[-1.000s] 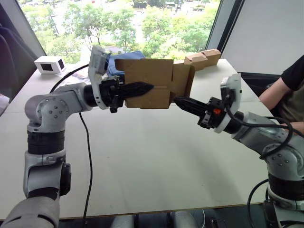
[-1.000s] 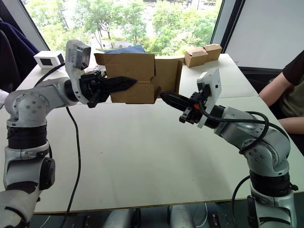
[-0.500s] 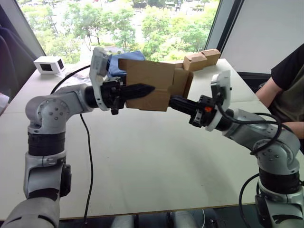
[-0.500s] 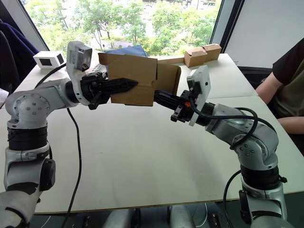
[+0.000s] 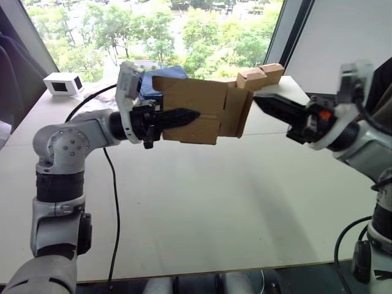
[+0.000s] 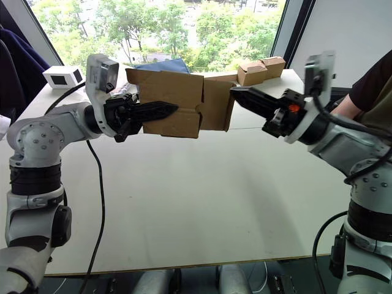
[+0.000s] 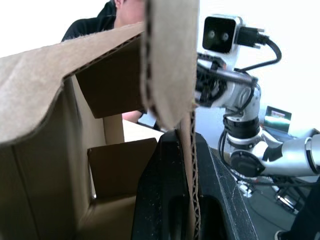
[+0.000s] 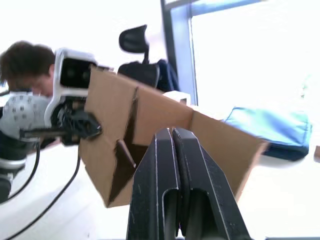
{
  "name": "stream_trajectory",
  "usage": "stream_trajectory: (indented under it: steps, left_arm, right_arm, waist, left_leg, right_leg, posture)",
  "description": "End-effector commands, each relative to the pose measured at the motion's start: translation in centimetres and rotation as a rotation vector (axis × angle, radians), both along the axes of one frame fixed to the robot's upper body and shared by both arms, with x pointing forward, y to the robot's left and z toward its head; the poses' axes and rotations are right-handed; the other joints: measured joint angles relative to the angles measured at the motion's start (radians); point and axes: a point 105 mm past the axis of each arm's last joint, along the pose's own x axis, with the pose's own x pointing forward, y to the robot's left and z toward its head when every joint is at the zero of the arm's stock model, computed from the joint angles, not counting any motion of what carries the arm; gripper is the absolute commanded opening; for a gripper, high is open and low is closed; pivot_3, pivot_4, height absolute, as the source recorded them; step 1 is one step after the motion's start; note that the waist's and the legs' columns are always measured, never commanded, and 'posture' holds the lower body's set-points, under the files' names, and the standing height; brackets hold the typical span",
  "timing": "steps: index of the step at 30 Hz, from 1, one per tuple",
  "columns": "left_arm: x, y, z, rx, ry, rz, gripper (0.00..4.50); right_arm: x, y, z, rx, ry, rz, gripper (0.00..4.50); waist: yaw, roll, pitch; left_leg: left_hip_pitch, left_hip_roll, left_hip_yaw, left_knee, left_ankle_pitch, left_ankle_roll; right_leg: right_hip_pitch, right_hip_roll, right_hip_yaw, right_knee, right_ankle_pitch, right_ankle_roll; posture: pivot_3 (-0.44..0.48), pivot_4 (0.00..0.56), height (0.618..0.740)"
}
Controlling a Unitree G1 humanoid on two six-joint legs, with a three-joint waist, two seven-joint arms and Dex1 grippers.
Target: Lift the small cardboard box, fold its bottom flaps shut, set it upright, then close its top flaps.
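No lettering, label, brand mark or number can be read anywhere. The plain brown corrugated cardboard box (image 5: 202, 110) carries no print, and the small white box with a dark face (image 5: 63, 83) shows no legible characters.

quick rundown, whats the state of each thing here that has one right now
small cardboard box: held off the table, tilted, end flaps not folded shut
left gripper: jaws shut on a wall of the small cardboard box
right gripper: jaws shut, empty, at the box's right end flap
two joined tan boxes: closed, resting on the table's far edge
small white box: upright on the table's far left
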Motion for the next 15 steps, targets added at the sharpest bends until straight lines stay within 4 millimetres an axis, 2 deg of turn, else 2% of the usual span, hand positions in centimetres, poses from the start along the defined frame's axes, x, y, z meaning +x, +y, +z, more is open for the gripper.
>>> stream_trajectory:
  steps: [1,3,5,7,12,15]
  left_arm:
    - [-0.6,0.3,1.5,-0.045,-0.059,-0.017,0.0]
    - [-0.8,0.2,1.7,-0.052,-0.062,-0.03,0.0]
    - [-0.9,0.1,1.7,-0.052,-0.063,-0.038,0.0]
    - [-1.1,0.0,1.7,-0.051,-0.063,-0.051,0.0]
    - [-1.1,-0.1,1.6,-0.052,-0.06,-0.055,0.0]
    - [-0.9,0.0,1.4,-0.053,-0.054,-0.039,0.0]
  right_arm:
    - [2.7,-2.7,-1.5,-0.01,-0.004,-0.165,0.02]
    - [4.3,-3.5,-2.8,-0.035,0.004,-0.225,0.02]
    - [5.5,-3.3,-4.1,-0.079,0.009,-0.249,0.02]
    - [6.0,-1.9,-5.0,-0.117,0.008,-0.201,0.02]
    - [5.5,1.9,-4.3,-0.068,-0.021,-0.028,0.02]
    - [4.0,3.3,-3.7,-0.014,-0.017,0.085,0.02]
  waist:
    - [0.0,0.0,0.0]
    - [-0.001,0.0,0.0]
    - [-0.002,0.0,0.0]
    - [-0.004,0.0,0.0]
    - [-0.004,0.0,0.0]
    - [0.002,0.0,0.0]
  left_leg:
    - [0.0,0.0,0.0,0.0,0.0,0.0]
    - [0.0,0.0,0.001,0.0,0.0,0.0]
    - [0.0,0.0,0.001,0.0,0.0,0.0]
    - [0.0,0.0,0.001,0.0,0.0,0.0]
    - [0.0,0.001,0.001,0.0,0.0,-0.001]
    - [0.0,0.001,0.0,0.0,0.0,-0.001]
  right_leg:
    - [0.0,0.001,0.0,0.0,0.0,0.0]
    - [0.0,0.002,0.0,0.0,0.0,0.0]
    - [-0.001,0.003,0.0,0.0,0.0,0.0]
    - [-0.001,0.003,0.0,0.0,0.0,0.0]
    - [-0.002,0.004,0.001,0.001,0.0,0.0]
    - [-0.001,0.003,0.0,0.001,0.0,0.0]
  posture:
    - [0.0,0.15,0.74]
    - [0.0,0.15,0.74]
    - [0.0,0.15,0.74]
    - [0.0,0.15,0.74]
    - [0.0,0.15,0.74]
    - [0.0,0.15,0.74]
